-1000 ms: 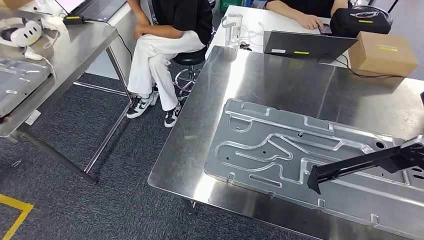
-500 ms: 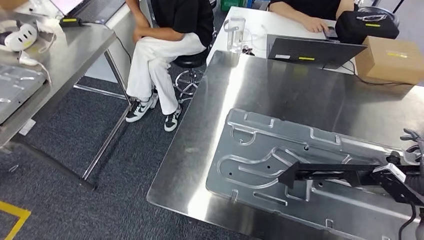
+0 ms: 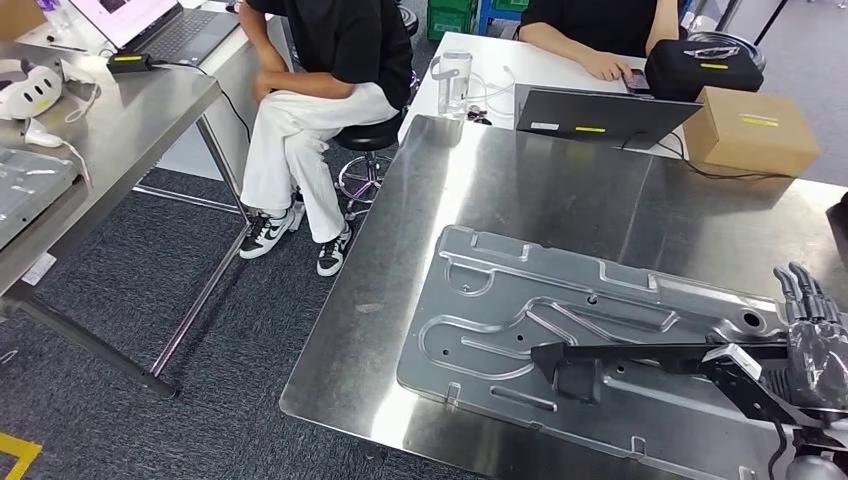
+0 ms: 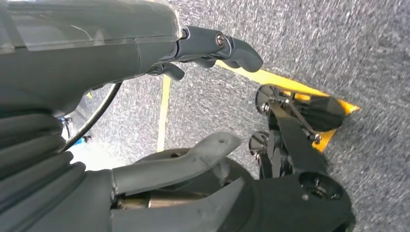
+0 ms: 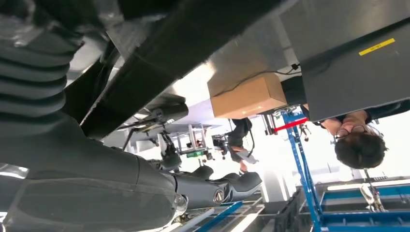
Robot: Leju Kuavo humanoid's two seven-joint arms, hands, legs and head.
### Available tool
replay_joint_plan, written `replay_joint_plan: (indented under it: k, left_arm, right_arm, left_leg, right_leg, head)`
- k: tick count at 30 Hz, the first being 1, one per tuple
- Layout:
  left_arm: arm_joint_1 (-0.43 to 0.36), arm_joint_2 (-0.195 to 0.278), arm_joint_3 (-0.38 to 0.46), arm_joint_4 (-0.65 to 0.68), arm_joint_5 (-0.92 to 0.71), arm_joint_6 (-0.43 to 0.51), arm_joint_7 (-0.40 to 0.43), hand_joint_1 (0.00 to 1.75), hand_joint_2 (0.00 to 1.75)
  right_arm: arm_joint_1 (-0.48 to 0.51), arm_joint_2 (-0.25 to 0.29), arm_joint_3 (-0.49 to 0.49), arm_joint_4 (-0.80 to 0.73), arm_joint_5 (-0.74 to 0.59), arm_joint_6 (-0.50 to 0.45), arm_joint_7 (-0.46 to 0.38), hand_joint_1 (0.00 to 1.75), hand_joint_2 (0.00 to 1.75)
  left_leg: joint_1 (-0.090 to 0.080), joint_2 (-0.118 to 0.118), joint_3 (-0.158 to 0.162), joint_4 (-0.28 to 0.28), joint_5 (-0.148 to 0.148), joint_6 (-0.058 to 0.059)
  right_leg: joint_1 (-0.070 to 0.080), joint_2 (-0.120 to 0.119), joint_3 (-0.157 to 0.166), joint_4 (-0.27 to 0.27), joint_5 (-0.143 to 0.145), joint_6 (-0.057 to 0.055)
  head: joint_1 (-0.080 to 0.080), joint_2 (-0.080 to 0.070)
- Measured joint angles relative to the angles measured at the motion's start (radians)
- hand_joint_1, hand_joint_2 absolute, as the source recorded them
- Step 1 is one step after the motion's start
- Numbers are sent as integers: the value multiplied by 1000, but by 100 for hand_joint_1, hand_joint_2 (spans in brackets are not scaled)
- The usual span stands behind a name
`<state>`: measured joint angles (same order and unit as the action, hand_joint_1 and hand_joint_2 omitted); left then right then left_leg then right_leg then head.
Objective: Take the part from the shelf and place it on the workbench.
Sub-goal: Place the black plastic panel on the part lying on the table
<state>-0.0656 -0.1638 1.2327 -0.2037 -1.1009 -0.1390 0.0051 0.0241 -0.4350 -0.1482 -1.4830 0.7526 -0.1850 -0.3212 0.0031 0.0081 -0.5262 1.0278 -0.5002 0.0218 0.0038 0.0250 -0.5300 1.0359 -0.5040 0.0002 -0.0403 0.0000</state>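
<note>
A steel counter (image 3: 500, 190) carries a large pressed metal panel (image 3: 560, 330) lying flat near its front edge, with a long black part (image 3: 640, 357) over the panel's front half, and a cardboard box (image 3: 752, 130) at the far right corner beside an open laptop (image 3: 600, 112). A white counter (image 3: 500, 55) touching its far edge bears a clear plastic holder (image 3: 452, 72), cables and a black bag (image 3: 700, 65). To the left, well apart across grey carpet (image 3: 200, 330), another steel counter (image 3: 130, 110) holds a white headset (image 3: 30, 88) and a second metal panel (image 3: 25, 190).
</note>
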Motion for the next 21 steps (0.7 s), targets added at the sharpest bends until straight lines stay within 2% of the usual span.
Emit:
replay_joint_plan:
  k: [9,16,21]
  left_arm:
    - [-4,0,2,0,-7,-4,2,0,0]
    - [-9,0,2,0,-16,-6,3,0,0]
    - [-9,0,2,0,-18,-6,2,0,0]
  right_arm:
    - [15,-10,5,-1,32,0,33,0,0]
    - [-30,-55,6,35,49,-2,60,0,0]
    - [-107,-131,1,61,27,30,74,0,0]
  left_leg:
    - [-1,12,1,0,-1,3]
    - [-7,11,-1,0,2,13]
    - [-15,4,-10,1,8,21]
  right_leg:
    - [-1,12,3,-4,5,7]
    - [-7,11,3,-8,8,14]
    - [-15,5,-4,-8,11,19]
  head:
    - [0,0]
    - [0,0]
    - [0,0]
